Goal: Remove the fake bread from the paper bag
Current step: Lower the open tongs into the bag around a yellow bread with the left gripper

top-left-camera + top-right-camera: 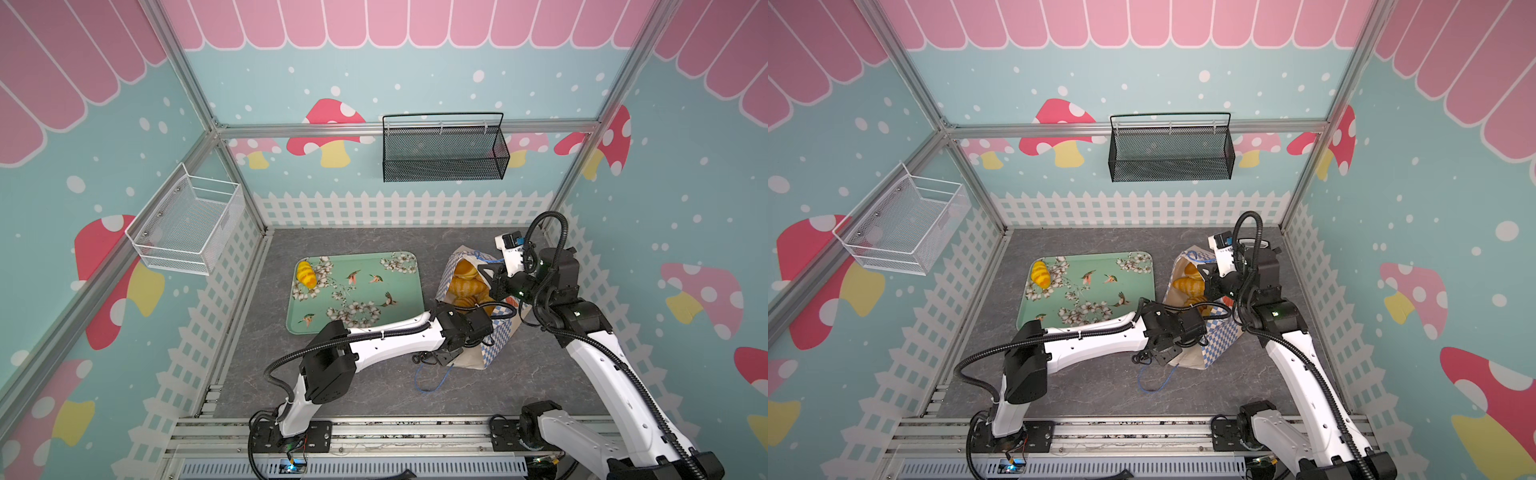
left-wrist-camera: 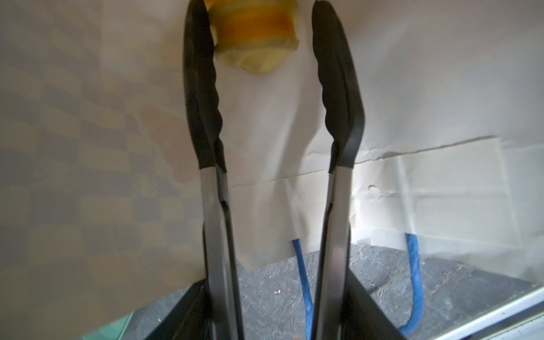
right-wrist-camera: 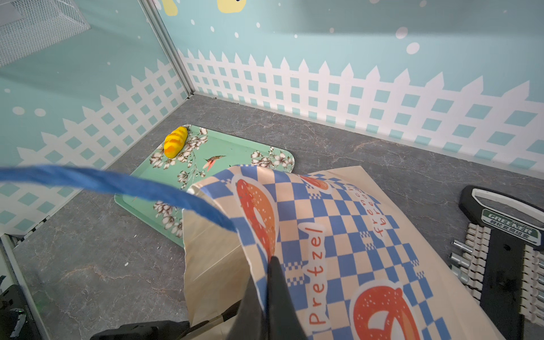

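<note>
The paper bag sits on the desk just right of the floral tray, its mouth open; several pieces of fake bread lie inside it, and one ridged loaf rests at the tray's far left corner; a blue cord handle trails on the desk; the left jaws reach into the bag, spread, a yellow roll between their tips with a gap beside one; the right jaws are pressed together, pinching the bag's rim.

The mouth of the paper bag is crowded by piled bread. The tray is found largely bare; one loaf is noted at its far corner.
</note>
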Controlling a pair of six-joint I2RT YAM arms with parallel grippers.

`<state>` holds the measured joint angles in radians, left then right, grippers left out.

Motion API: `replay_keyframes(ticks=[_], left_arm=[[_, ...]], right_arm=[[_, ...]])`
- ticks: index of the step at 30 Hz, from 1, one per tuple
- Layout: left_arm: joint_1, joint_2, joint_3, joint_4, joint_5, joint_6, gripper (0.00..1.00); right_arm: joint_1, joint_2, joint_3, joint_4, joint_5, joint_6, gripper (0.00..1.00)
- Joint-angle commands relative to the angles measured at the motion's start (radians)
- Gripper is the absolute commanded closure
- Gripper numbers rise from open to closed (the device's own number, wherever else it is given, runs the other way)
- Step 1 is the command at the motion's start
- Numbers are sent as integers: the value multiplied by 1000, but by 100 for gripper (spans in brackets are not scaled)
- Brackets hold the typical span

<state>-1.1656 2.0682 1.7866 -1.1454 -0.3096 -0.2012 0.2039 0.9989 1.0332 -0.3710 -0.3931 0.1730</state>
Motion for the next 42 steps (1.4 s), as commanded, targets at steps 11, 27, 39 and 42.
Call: replay_keyframes(ticks=[11, 27, 39, 42], left_arm=[[34, -59, -70, 97, -53, -24, 44], [36, -112, -134, 151, -65, 12, 69], [14, -218, -146, 105, -57, 43, 81], [10, -255, -154, 84, -61, 43, 83]], right_arm=[[5, -25, 4, 71, -42, 29, 100], [5, -32, -5, 78, -36, 41, 100], [5, -39, -24, 78, -19, 27, 100], [5, -25, -16, 78, -17, 22, 100]])
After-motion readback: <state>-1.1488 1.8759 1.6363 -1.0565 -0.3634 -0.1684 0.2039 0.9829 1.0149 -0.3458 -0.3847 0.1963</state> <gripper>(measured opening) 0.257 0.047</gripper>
